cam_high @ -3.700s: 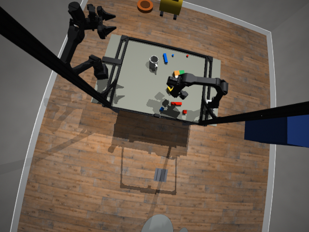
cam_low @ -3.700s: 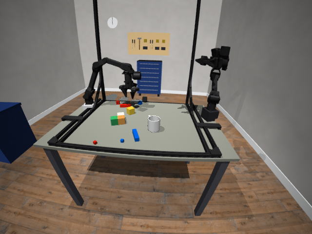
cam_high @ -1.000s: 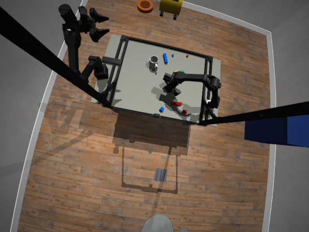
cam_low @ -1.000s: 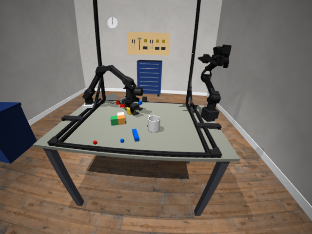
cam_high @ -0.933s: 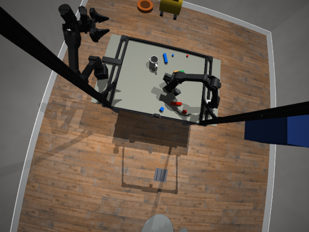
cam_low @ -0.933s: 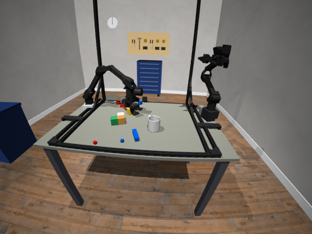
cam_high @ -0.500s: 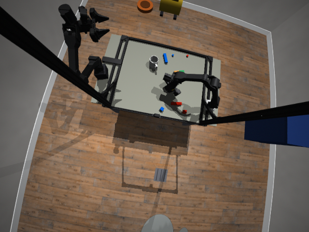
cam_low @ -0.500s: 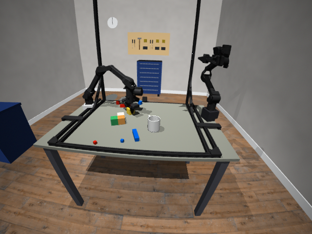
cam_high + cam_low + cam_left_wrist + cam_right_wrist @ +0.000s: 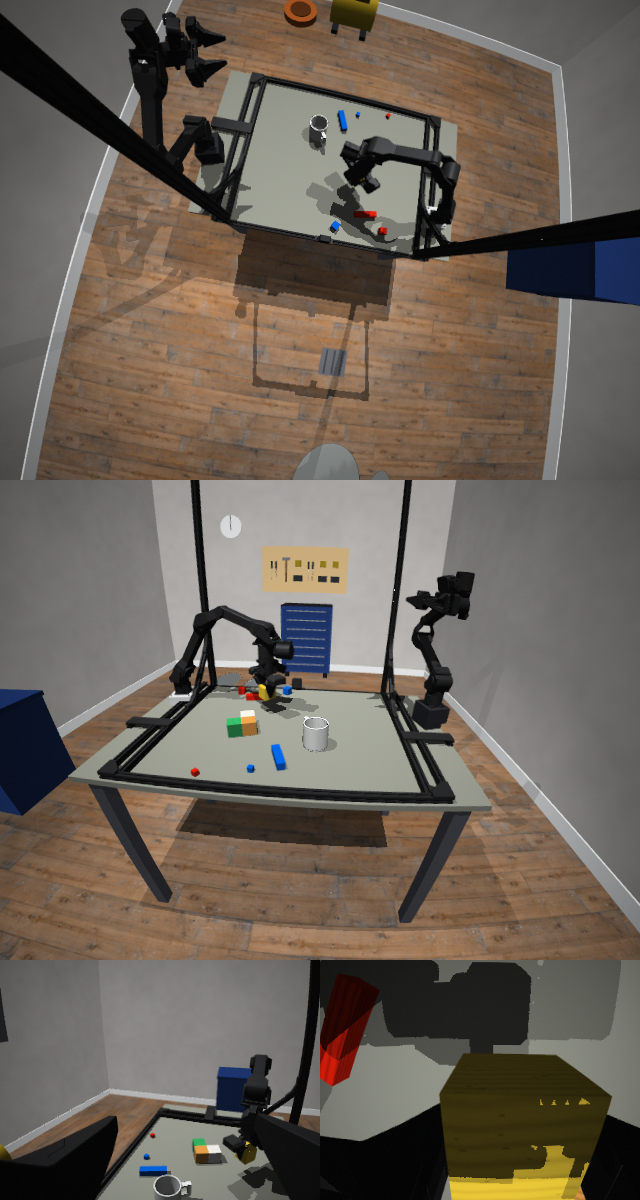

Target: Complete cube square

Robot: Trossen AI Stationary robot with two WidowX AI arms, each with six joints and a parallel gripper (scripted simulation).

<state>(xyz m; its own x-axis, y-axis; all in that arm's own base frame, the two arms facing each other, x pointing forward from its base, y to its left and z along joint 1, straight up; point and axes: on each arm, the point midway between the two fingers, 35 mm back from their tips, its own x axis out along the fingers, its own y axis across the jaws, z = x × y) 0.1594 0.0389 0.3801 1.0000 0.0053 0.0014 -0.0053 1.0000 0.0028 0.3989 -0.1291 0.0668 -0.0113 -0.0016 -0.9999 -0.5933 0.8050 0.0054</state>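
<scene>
Yellow, the loose cube [image 9: 263, 691] [image 9: 247, 1153] [image 9: 525, 1125] sat between the fingers of the right gripper [image 9: 361, 181] [image 9: 269, 686] [image 9: 244, 1156] [image 9: 508, 1103], which had closed on its sides. It looked tilted and, judging by the shadows, raised off the table. Fine grain crossed its faces; shade dulled the upper part, light struck the lower.

Beyond it stood the white cube [image 9: 248, 714] [image 9: 214, 1152], touching the orange cube [image 9: 249, 728] [image 9: 201, 1154], which touched the green cube [image 9: 234, 728] [image 9: 199, 1143]. The open corner lay past white, on the right arm's base side, so the carry probably needed to clear white, then square up.

Well apart, the left gripper [image 9: 225, 50] [image 9: 408, 600] [image 9: 186, 1122] stood wide and empty.
</scene>
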